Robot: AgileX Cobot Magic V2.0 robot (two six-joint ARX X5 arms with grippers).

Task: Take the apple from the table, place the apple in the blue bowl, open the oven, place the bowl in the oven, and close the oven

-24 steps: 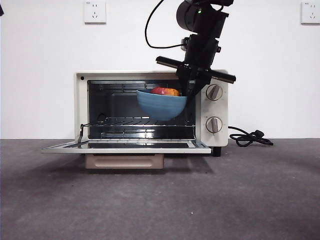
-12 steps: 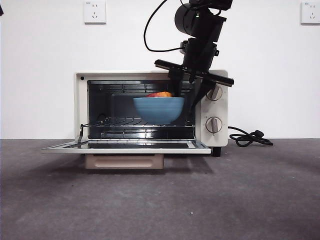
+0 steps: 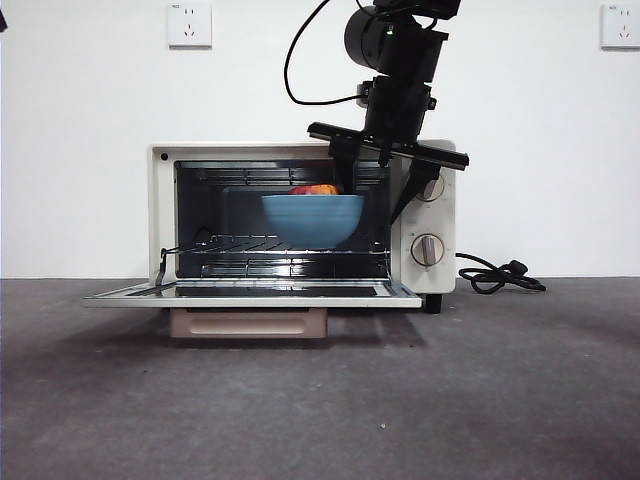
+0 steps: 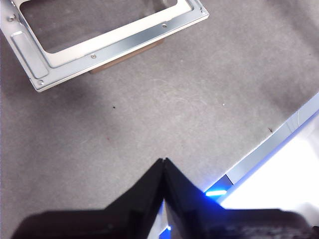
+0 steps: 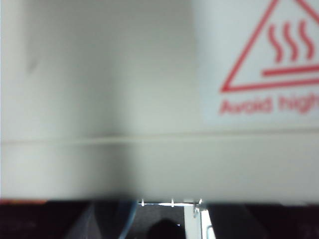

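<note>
Mostly hidden apple [image 3: 315,189] behind bowl rim [image 3: 312,199].

Dark grey table [image 3: 500,400], cream oven [image 3: 300,220] and black cord [image 3: 500,275] on it

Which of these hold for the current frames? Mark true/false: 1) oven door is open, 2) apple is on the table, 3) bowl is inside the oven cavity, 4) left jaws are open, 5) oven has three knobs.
1) The oven door is open. True: it lies flat in front.
2) The apple is on the table. False: it sits in the blue bowl.
3) The blue bowl is inside the oven cavity. True: the right gripper is at its rim, just above the wire rack.
4) The left gripper has open jaws. False: they are shut, over bare table.
5) The oven has three knobs. False: two show.
</note>
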